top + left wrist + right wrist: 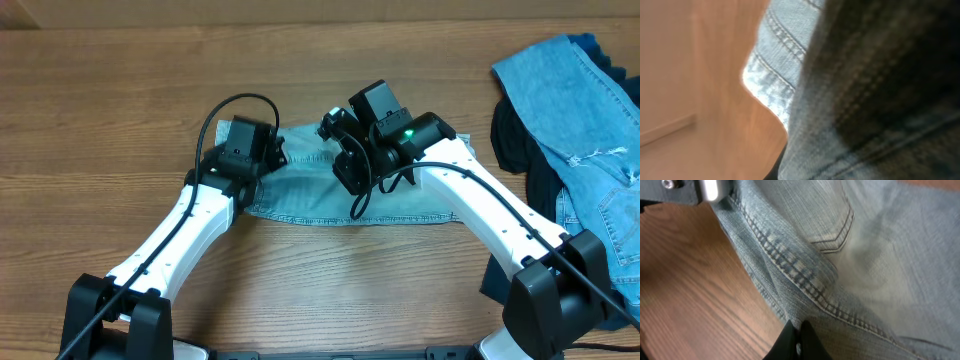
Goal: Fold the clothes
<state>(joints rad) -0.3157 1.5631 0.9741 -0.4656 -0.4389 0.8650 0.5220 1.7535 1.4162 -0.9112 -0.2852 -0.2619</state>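
The pale light-blue denim shorts (330, 198) are partly lifted off the middle of the table. My left gripper (268, 158) is at their upper left edge. In the left wrist view the denim (865, 90) rises right against the lens and covers the fingers, so it looks held. My right gripper (345, 172) is over the shorts' upper middle. In the right wrist view its black fingertips (799, 347) are pressed together on a stitched fold of the shorts (805, 275), next to a back pocket seam.
Medium-blue ripped jeans (585, 110) lie in a heap at the right edge of the table, with dark navy cloth (512, 135) under them. The wooden tabletop (120, 120) shows bare on the left and at the front.
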